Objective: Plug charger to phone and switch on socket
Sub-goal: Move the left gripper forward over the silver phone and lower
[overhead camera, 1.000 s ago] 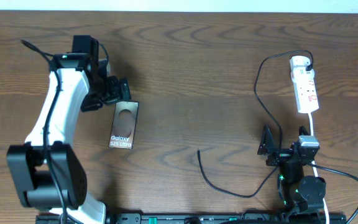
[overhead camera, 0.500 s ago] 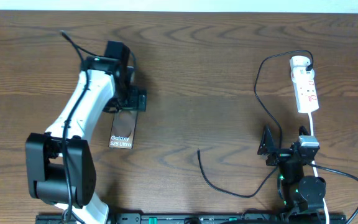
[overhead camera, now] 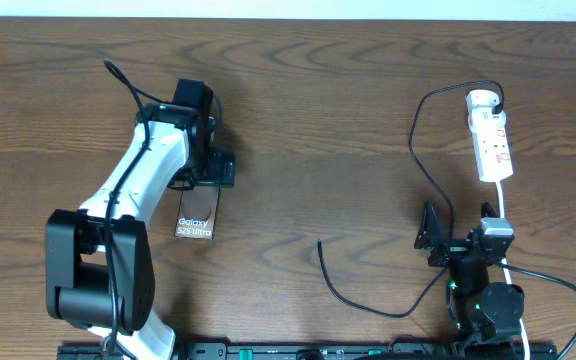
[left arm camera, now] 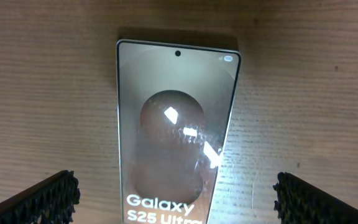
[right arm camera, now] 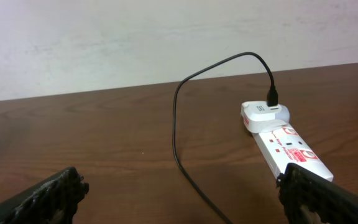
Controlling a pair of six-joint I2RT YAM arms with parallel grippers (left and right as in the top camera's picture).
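Phone (left arm camera: 176, 130) lies flat on the tabletop (overhead camera: 308, 120), directly under the left claw (overhead camera: 215, 170) and between its fingers, not touched. Long axis runs straight ahead of the claw, lettered end nearest. Glossy bronze-brown face, white Galaxy lettering, glare spots. Left claw wide open, empty. Charger (right arm camera: 174, 124): loose tip well off to the side, nearer the right claw (overhead camera: 426, 238), also wide, empty. Socket (overhead camera: 491, 140) sits ahead of the right claw, plug in. Left arm hovers over the phone.

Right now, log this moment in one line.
left gripper open above phone | right gripper open, holding nothing | charger tip free | socket untouched
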